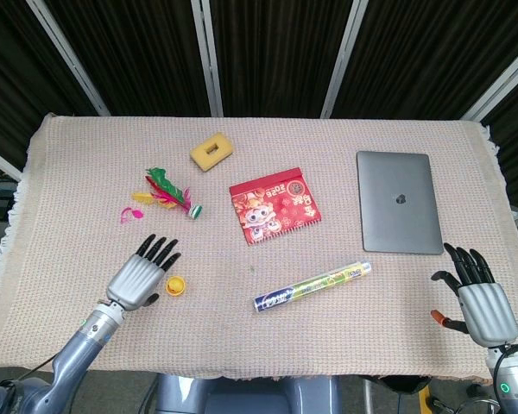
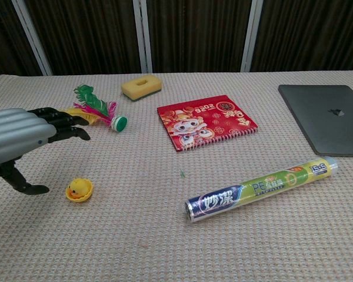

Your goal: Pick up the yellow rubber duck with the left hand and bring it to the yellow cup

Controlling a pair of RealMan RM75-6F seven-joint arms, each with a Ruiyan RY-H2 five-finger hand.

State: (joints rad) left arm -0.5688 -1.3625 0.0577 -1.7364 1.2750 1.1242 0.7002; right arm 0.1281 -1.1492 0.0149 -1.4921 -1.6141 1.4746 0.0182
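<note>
The yellow rubber duck (image 2: 78,188) sits inside a small yellow cup (image 2: 80,196) on the mat, seen from above as a yellow disc (image 1: 176,284). My left hand (image 1: 140,274) hovers just left of the cup with its fingers spread and nothing in them; in the chest view the left hand (image 2: 20,141) is raised above and to the left of the duck, apart from it. Near the front right corner of the table my right hand (image 1: 476,297) stays open with fingers apart, holding nothing.
A foil roll (image 1: 311,287) lies mid-table, with a red booklet (image 1: 274,205) behind it. A grey laptop (image 1: 398,201) lies to the right. A feather shuttlecock (image 1: 167,195) and a yellow sponge (image 1: 211,152) are behind the left hand.
</note>
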